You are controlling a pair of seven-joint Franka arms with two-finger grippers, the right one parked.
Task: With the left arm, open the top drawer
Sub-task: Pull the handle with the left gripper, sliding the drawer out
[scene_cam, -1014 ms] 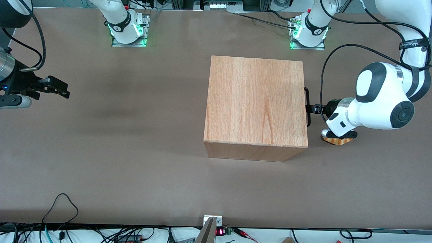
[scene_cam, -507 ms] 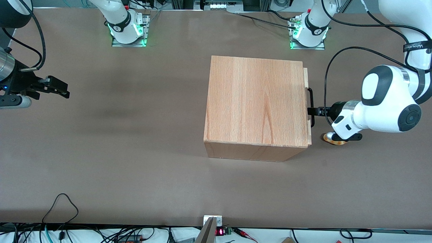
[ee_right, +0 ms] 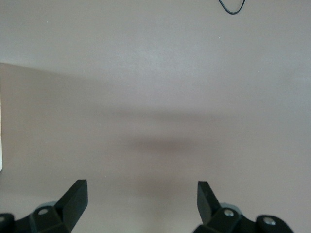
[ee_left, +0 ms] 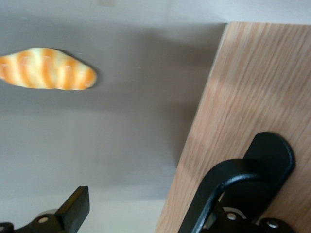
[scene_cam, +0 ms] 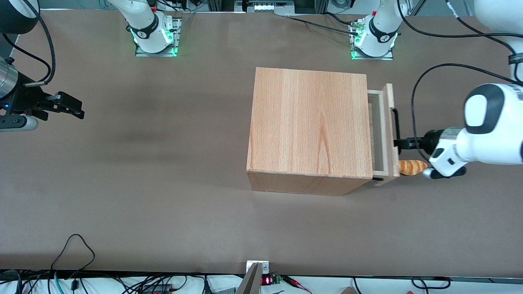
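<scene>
The top drawer (scene_cam: 386, 130) stands pulled a little way out of the wooden cabinet (scene_cam: 310, 122), showing a strip of its inside. Its long black handle (scene_cam: 396, 124) is on the front panel, which also shows in the left wrist view (ee_left: 248, 82). The white left arm (scene_cam: 490, 141) reaches in from the working arm's end of the table. My left gripper (scene_cam: 402, 143) is at the handle, in front of the drawer. In the left wrist view the gripper (ee_left: 146, 204) is open: one finger (ee_left: 75, 208) is free over the table, the other sits at the handle (ee_left: 272, 153).
A striped orange bread roll (scene_cam: 412, 167) lies on the table just in front of the drawer panel, under the wrist; it also shows in the left wrist view (ee_left: 46, 69). A black cable (scene_cam: 416, 94) loops above the gripper.
The drawer has slid out of the cabinet from shut to partly open. The gripper and arm have moved with the handle toward the working arm's end of the table.
</scene>
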